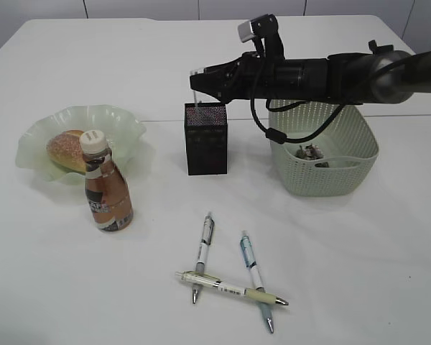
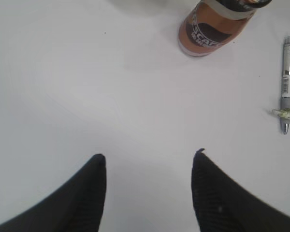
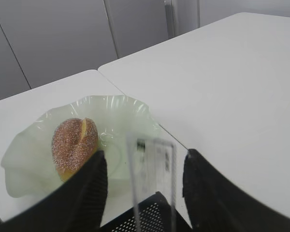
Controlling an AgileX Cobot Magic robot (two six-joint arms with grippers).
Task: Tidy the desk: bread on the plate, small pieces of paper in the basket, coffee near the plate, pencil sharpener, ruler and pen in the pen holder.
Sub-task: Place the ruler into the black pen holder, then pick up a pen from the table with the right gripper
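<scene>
A clear ruler stands upright in the black mesh pen holder, its top between the fingers of my right gripper with a gap on each side. That gripper hovers open just above the holder. Bread lies on the pale green plate, and the coffee bottle stands in front of it. Three pens lie crossed on the table near the front. My left gripper hangs open and empty over bare table, below the coffee and left of a pen. The pencil sharpener is out of view.
A light green basket with small pieces of paper in it stands right of the pen holder, under the right arm. A seam between two tabletops runs behind the plate and holder.
</scene>
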